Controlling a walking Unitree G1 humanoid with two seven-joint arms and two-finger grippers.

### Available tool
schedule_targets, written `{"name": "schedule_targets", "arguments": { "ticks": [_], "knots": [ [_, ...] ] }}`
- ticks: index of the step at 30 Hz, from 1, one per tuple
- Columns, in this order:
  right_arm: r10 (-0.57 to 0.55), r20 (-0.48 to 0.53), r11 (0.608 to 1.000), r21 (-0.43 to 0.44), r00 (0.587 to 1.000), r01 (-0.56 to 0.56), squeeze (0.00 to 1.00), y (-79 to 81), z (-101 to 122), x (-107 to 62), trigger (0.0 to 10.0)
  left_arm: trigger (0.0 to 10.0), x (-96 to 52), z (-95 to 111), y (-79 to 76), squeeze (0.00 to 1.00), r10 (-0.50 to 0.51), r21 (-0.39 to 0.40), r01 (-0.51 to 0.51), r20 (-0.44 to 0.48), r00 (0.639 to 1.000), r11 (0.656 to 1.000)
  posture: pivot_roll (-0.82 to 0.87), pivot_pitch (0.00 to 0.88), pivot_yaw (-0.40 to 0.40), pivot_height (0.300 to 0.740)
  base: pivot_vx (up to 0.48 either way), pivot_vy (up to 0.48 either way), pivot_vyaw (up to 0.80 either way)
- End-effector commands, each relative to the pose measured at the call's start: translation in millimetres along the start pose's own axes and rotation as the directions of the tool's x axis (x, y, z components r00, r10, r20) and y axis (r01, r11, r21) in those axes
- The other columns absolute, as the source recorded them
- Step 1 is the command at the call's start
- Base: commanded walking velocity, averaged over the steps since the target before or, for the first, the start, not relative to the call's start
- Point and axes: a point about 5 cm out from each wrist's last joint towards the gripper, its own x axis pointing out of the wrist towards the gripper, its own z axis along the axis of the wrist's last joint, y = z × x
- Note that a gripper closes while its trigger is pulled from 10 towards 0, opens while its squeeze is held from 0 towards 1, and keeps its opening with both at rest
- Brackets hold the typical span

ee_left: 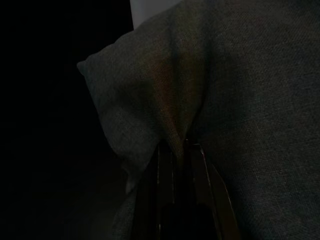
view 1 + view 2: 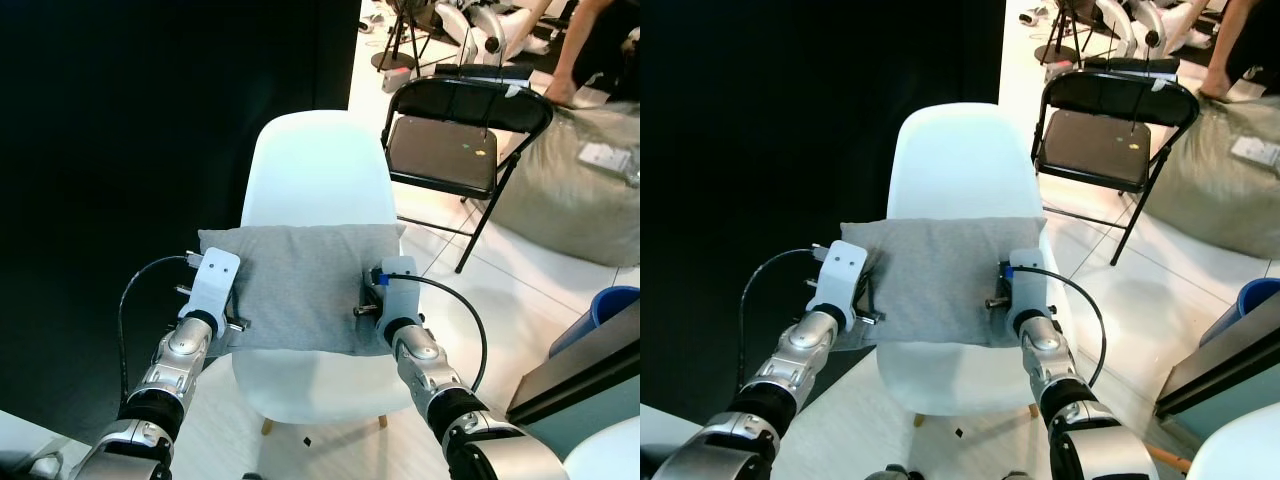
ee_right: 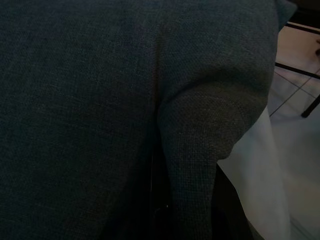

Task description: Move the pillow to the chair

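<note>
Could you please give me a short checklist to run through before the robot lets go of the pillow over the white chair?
1. Left gripper pinching pillow fabric: ok.
2. Right gripper clamped on a fold: ok.
3. Pillow over the white chair seat: ok.
4. Pillow level between arms: ok.
5. Pillow resting on the seat: cannot tell.
6. Black folding chair apart from the arms: ok.

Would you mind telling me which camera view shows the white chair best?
The right eye view: the white chair shows almost whole beneath the grey pillow. The left eye view matches it; both wrist views catch slivers.
</note>
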Motion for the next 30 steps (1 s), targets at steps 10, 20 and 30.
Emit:
{"name": "schedule_targets", "arguments": {
  "ticks": [10, 20, 30],
  "knots": [
    [-0.018, 0.053, 1.0, 0.004, 0.998, 0.017, 0.0, -1.7, 15, 4.5, 10.0, 10.0, 7.9, 19, -2.9, 0.0, -0.007, -0.01, 0.008, 0.079, 0.997, 1.0, 0.09, 0.246, 0.045, 0.642, 0.0, 0.0, 0.0],
    [0.014, 0.047, 1.0, -0.014, 0.999, -0.014, 0.0, 3.4, 16, 5.9, 10.0, 10.0, 6.2, 14, -6.4, 0.0, -0.019, 0.012, 0.019, 0.066, 0.998, 1.0, 0.09, 0.267, 0.042, 0.613, 0.0, 0.0, 0.0],
    [-0.003, 0.136, 1.0, -0.023, 0.991, 0.006, 0.0, 0.8, 31, 7.7, 10.0, 10.0, 6.2, 19, -2.8, 0.0, -0.006, -0.006, 0.006, 0.113, 0.994, 1.0, 0.08, 0.268, 0.025, 0.598, 0.0, 0.0, 0.0]
  ]
}}
